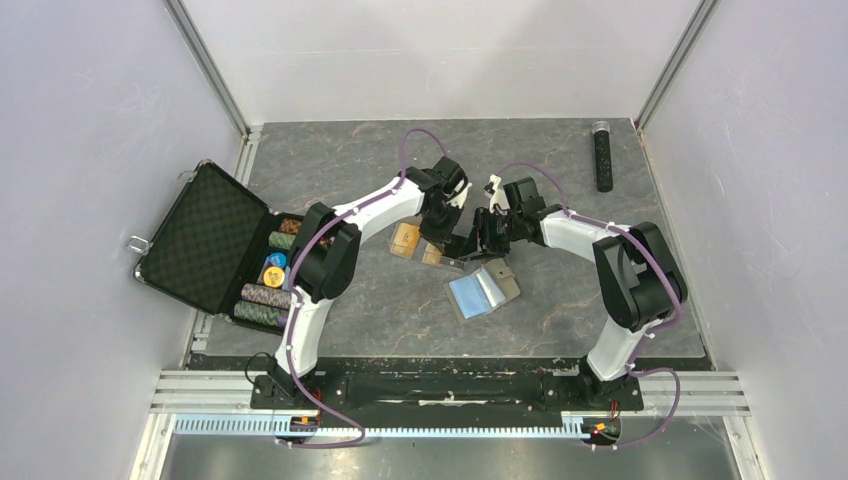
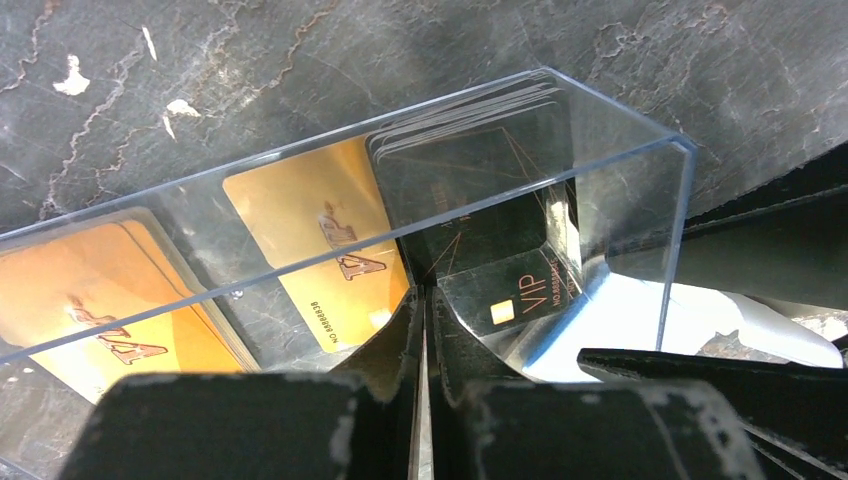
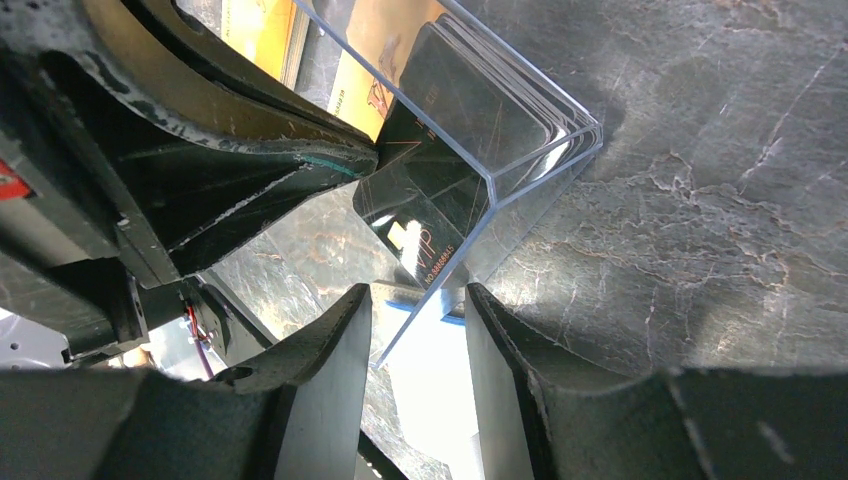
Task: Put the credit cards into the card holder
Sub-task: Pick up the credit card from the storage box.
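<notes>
Left fingers (image 2: 420, 400) pinched — clear box (image 2: 560, 200) touching.

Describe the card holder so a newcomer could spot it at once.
Start at the big black chip case lying open at the table's left edge, then look right, past both grippers, to mid-table. The card holder lies open there, just nearer the arm bases than the clear box. It alone is flat grey-brown with a light blue inside.

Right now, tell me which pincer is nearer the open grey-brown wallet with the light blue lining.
Right. The right pincer is just behind the wallet; the left pincer sits farther left, by the clear box.
</notes>
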